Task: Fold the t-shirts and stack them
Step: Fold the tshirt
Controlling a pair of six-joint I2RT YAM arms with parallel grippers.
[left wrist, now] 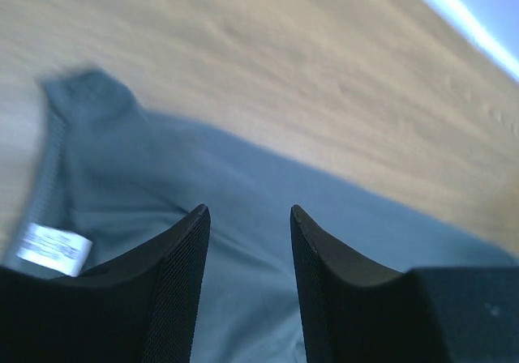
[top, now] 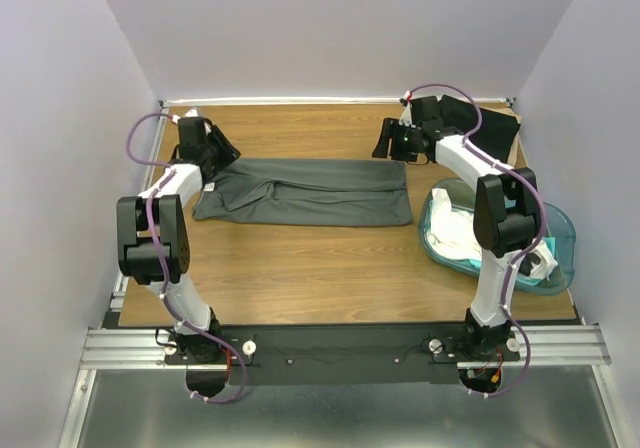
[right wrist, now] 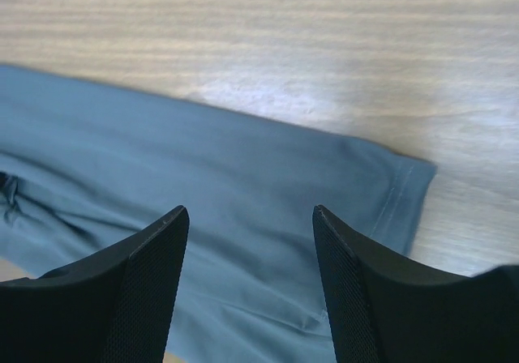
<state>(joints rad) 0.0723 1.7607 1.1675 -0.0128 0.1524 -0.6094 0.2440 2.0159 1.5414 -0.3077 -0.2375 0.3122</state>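
A dark grey t-shirt (top: 305, 191) lies folded into a long band across the middle of the wooden table. My left gripper (top: 222, 154) is open over its left end, near the collar and white label (left wrist: 53, 249); the shirt fills the lower half of the left wrist view (left wrist: 243, 217). My right gripper (top: 386, 140) is open above the shirt's far right corner; the shirt (right wrist: 243, 201) and its hemmed edge show between the fingers. A black t-shirt (top: 490, 126) lies at the back right behind the right arm. White t-shirts (top: 455, 233) sit in the teal tub (top: 560, 233).
The translucent teal tub stands at the right edge of the table, beside the right arm's base. White walls close in the table on the left, back and right. Bare wood (top: 300, 268) lies in front of the grey shirt.
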